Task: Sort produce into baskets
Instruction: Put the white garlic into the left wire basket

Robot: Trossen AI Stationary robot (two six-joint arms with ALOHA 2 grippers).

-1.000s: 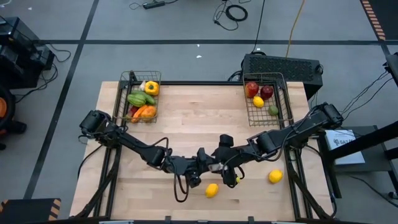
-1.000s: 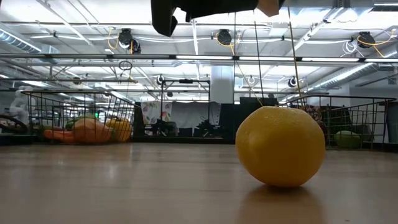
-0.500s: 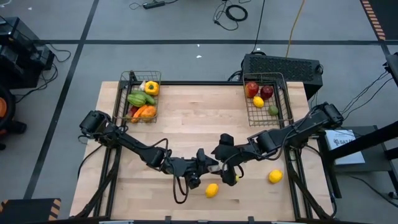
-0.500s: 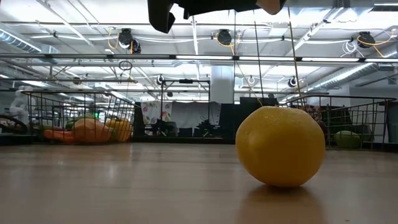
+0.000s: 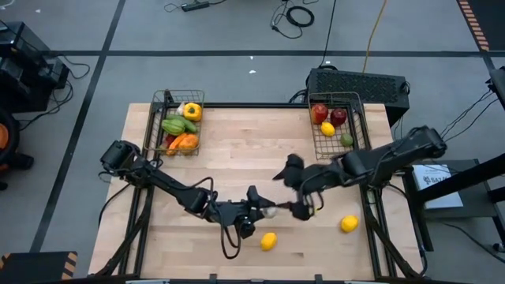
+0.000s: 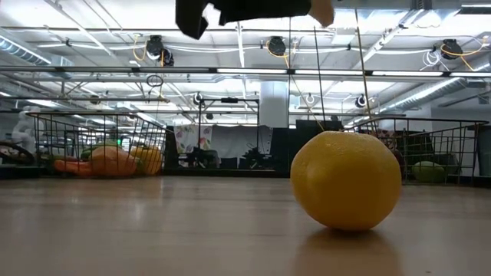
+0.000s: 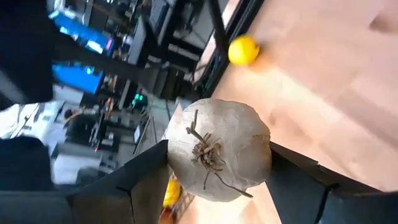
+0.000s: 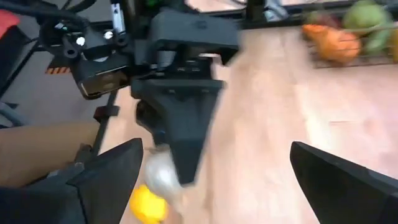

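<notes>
Garlic handover step: we see the left gripper (image 5: 272,210) clamped on the white papery garlic bulb (image 7: 219,149) at table's front-middle; right gripper (image 8: 214,171) gapes empty nearby. Next, we'd carry it to the vegetable-filled wire-mesh basket (image 5: 175,125).

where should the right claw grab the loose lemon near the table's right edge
A judgement: take the lemon across its round middle, coming straight down from above. It lies alone on the bare table, nothing touching it, so both sides are free. The right claw stands open nearby, while the left claw holds the garlic.
</notes>
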